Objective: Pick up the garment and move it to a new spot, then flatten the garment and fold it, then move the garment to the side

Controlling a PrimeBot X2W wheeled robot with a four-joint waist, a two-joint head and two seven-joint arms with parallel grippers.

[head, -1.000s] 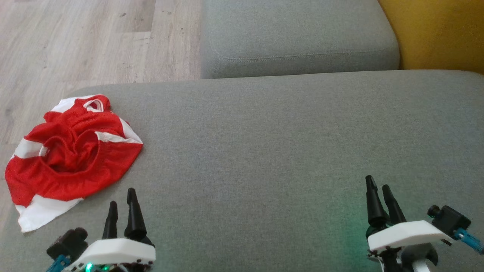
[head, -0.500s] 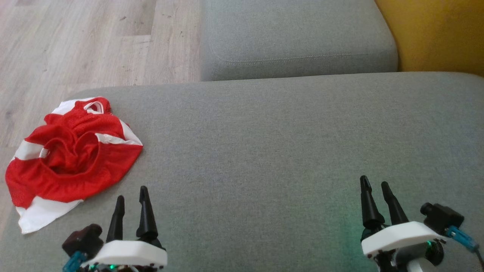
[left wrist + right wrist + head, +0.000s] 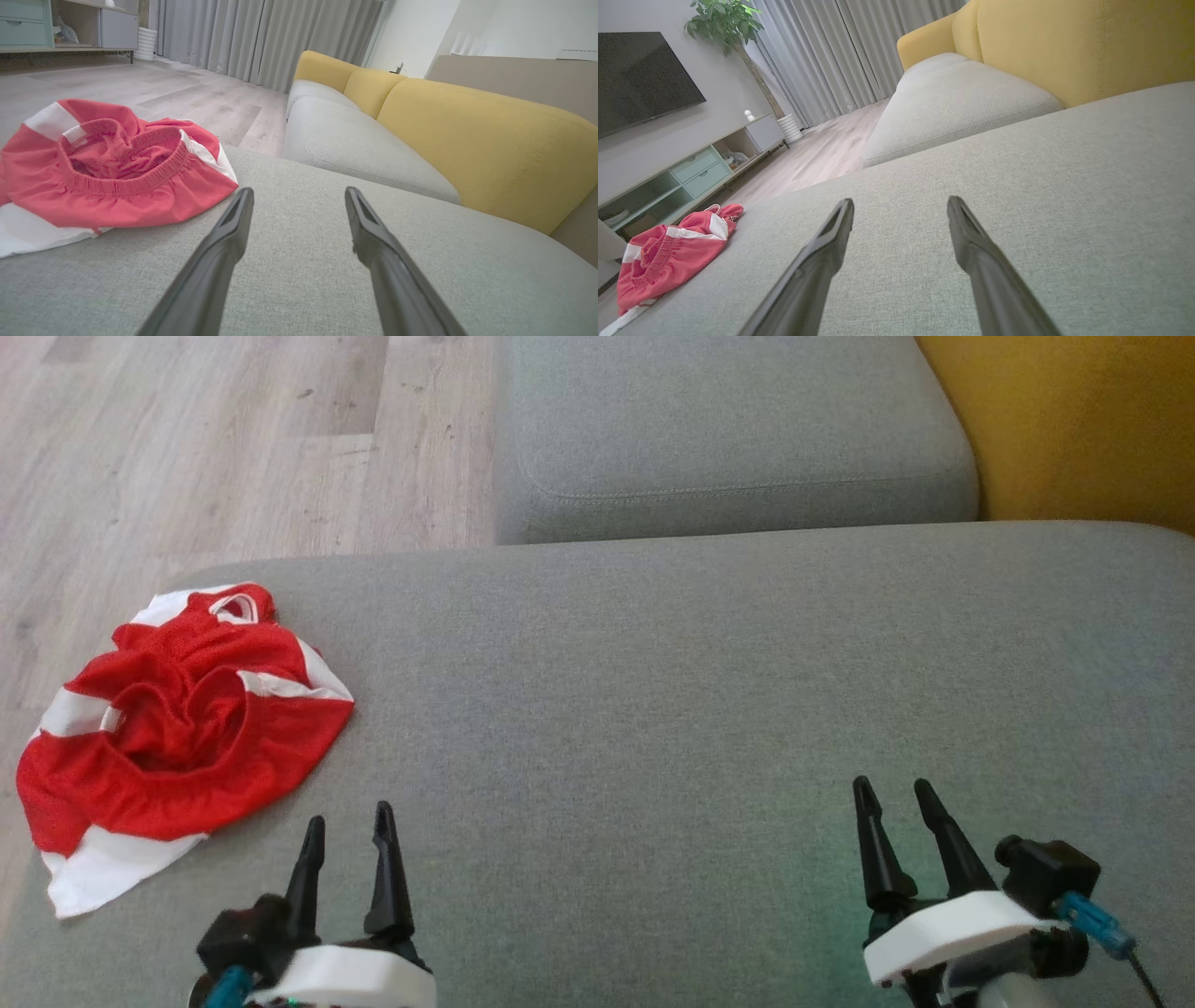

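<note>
Left pincer (image 3: 348, 813) and right pincer (image 3: 891, 783) both stand open, holding nothing. The red shorts (image 3: 187, 728) lie crumpled on the grey sofa seat (image 3: 653, 691). Nothing looks done yet.

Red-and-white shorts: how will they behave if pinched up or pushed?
Likely floppy: the red-and-white shorts lie crumpled in soft folds, so they should drape when lifted. Probably light: thin mesh fabric. Pushed, they'd probably bunch on the grey cushion, not slide.
</note>
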